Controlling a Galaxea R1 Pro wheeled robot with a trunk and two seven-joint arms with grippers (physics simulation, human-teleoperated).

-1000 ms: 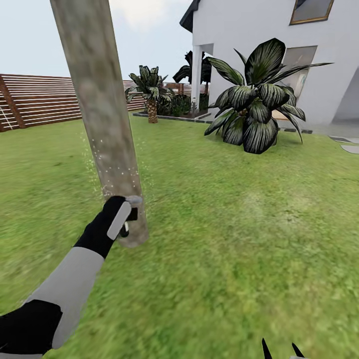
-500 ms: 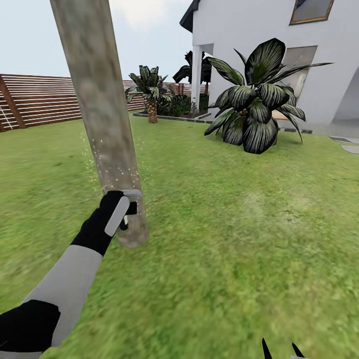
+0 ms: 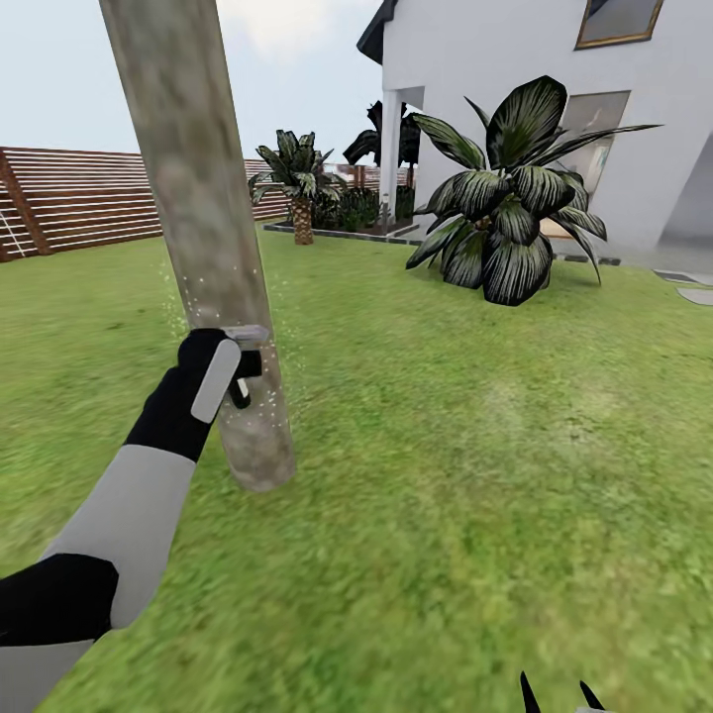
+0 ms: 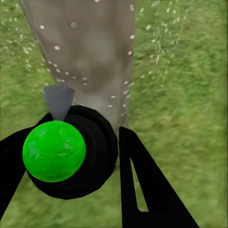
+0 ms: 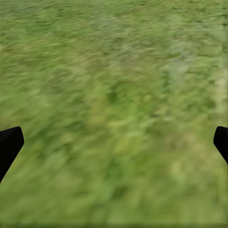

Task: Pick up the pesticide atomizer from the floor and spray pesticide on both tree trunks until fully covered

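Your left gripper is closed around the pesticide atomizer, a black-bodied sprayer with a bright green round cap and a grey nozzle, and that nozzle points straight at the thick pale grey-beige tree trunk at about 11 o'clock in the head view. You hold it close to the bark, low on the trunk though clear of its base. A fine cloud of whitish-green pesticide specks hangs around the trunk beside and just above the nozzle, and the left wrist view shows the same specks scattered over the bark (so spray is reaching it).

By my reading, this trunk is only partly covered: the specks show in a low band, while the length above looks bare. The rest of it needs spraying, and I'd judge the second tree is yet to do.

Your right gripper hangs wide open over the green grass lawn, holding nothing; its black tips peek in at 5 o'clock.
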